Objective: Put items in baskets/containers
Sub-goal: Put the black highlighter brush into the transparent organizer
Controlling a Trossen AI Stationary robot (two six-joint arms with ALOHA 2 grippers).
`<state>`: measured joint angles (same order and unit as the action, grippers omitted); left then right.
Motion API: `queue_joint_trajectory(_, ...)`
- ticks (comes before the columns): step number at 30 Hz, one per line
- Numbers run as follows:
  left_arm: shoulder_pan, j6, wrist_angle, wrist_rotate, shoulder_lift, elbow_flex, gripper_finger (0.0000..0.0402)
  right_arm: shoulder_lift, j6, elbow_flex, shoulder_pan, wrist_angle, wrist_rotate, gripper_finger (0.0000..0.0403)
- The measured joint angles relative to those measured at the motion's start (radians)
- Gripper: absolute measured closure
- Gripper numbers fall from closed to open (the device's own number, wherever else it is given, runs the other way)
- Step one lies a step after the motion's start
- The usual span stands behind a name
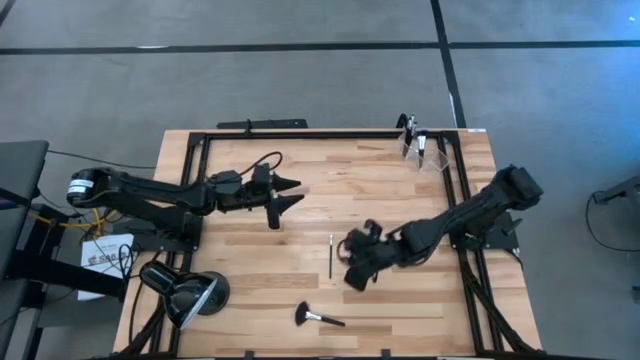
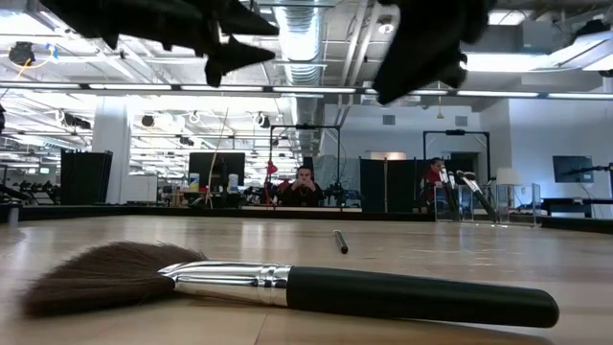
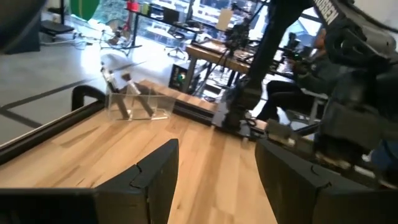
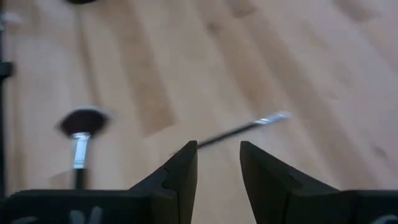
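A thin dark brush (image 1: 331, 256) lies flat on the wooden table near its middle. It shows in the right wrist view (image 4: 242, 129) just beyond my fingertips. A larger brush with a fluffy black head (image 1: 318, 317) lies flat near the front edge, and in the low view (image 2: 287, 287) it fills the foreground. A clear container (image 1: 420, 145) holding several brushes stands at the far right corner. My right gripper (image 4: 219, 155) hovers open above the table, just right of the thin brush (image 2: 339, 241), touching nothing. My left gripper (image 3: 214, 168) hangs open over the table's left-centre (image 1: 290, 193), pointing level toward the container (image 3: 134, 102).
A black dome-shaped lamp (image 1: 190, 293) sits at the near left corner. A black metal frame (image 1: 300, 134) runs along the table's far and side edges. Bare wood lies between the two grippers. People sit in the room behind the table (image 2: 305, 184).
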<state>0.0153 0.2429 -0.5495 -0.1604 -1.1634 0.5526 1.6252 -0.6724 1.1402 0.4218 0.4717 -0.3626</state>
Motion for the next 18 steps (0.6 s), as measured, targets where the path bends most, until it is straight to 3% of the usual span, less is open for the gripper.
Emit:
queue_joint_trajectory(4, -0.029, -0.003, 0.038, -0.001, 0.061, 0.0, 0.0192, 0.134, 0.0, 0.143, 0.043, 0.01, 0.05, 0.0292)
queue_joint_trajectory(9, -0.069, -0.003, 0.057, 0.019, 0.119, 0.0, 0.0192, 0.328, 0.029, 0.357, 0.083, 0.14, 0.119, 0.0285)
queue_joint_trajectory(18, -0.139, 0.0, 0.056, 0.027, 0.113, 0.0, 0.0192, 0.565, 0.096, 0.606, 0.145, 0.197, 0.136, 0.0225)
